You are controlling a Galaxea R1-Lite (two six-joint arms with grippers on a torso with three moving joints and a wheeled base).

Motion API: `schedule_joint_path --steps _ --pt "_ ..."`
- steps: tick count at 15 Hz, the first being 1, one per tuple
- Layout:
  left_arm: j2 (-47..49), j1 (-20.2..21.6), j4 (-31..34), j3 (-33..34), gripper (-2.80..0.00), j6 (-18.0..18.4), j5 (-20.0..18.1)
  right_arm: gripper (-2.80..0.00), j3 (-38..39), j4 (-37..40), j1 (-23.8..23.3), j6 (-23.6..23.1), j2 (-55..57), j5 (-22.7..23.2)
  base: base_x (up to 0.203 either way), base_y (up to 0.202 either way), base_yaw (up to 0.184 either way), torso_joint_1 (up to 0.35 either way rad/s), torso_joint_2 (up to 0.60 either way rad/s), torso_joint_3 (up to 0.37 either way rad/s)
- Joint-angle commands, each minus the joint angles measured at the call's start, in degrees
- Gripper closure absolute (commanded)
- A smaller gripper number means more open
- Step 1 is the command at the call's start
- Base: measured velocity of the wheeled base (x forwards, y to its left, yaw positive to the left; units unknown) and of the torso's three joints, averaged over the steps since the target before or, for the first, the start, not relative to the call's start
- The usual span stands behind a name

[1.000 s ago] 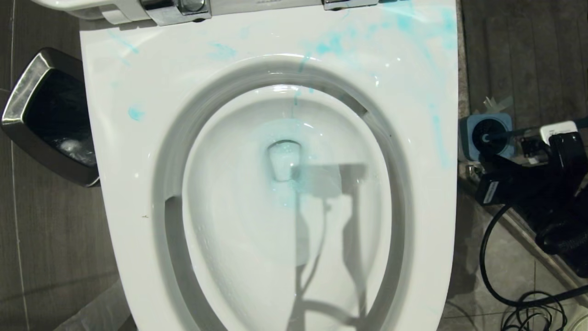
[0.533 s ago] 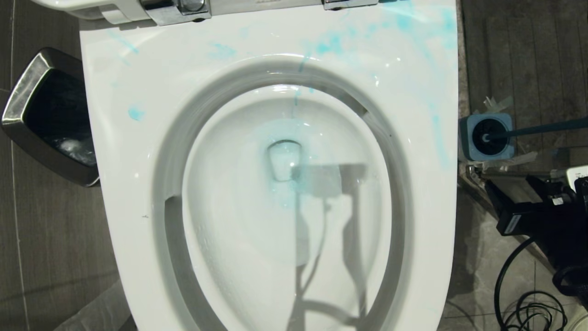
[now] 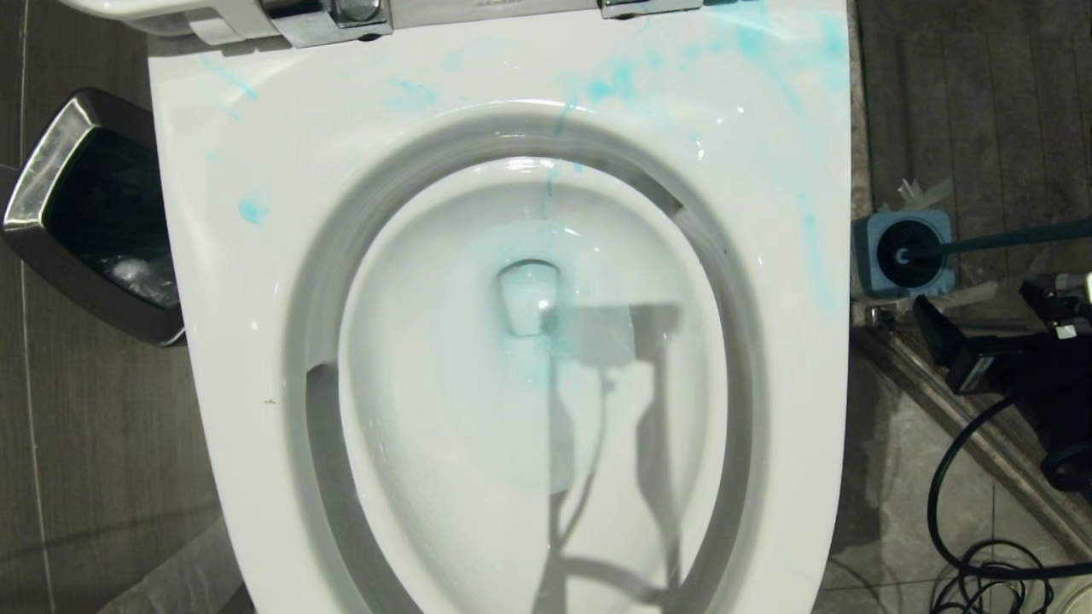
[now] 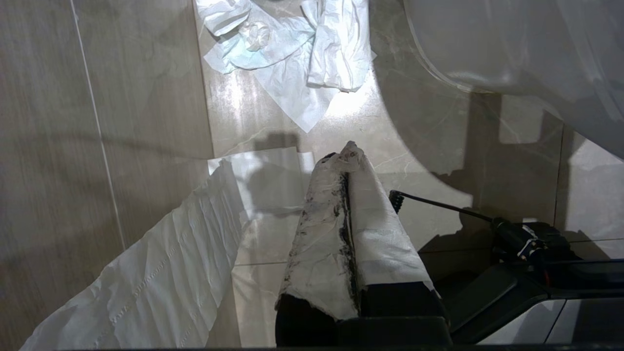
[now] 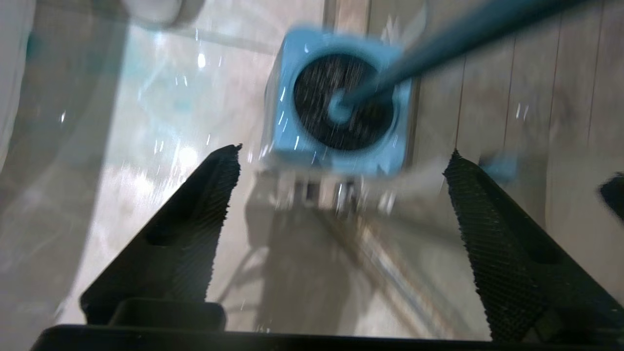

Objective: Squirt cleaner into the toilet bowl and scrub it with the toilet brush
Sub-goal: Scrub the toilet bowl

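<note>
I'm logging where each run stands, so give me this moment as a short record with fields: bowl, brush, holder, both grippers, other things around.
toilet bowl: open, blue smears on rim, blue tint around the drain
toilet brush: head down in its holder, handle leaning away from the bowl
holder: blue, on the floor on the bowl's right
right gripper: open, empty, near the holder
left gripper: shut, wrapped in paper, low over the floor
waste bin: on the bowl's left
paper: crumpled sheets on the floor
</note>
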Motion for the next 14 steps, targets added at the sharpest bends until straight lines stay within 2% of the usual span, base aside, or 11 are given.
schedule_joint_path --steps 1,3,11,12,14 --pt "0.1 0.0 0.0 0.0 0.00 0.0 0.0 -2.80 -4.7 1.7 -3.6 -0.1 0.5 5.1 0.000 0.000 0.000 0.000 0.00 0.000" --pt "0.1 0.0 0.0 0.0 0.00 0.0 0.0 -2.80 -8.2 3.2 -5.7 -0.2 1.2 8.3 0.000 0.000 0.000 0.000 0.00 0.000" --pt "0.1 0.0 0.0 0.0 0.00 0.0 0.0 -2.80 -21.1 3.9 -6.1 -0.2 3.8 11.3 0.000 0.000 0.000 0.000 0.00 0.000" --pt "0.1 0.0 0.0 0.0 0.00 0.0 0.0 0.00 -21.6 3.9 -6.0 -0.2 3.8 11.8 0.000 0.000 0.000 0.000 0.00 0.000" --pt "0.1 0.0 0.0 0.0 0.00 0.0 0.0 0.00 -21.6 3.6 -6.1 -0.3 3.8 11.9 0.000 0.000 0.000 0.000 0.00 0.000"
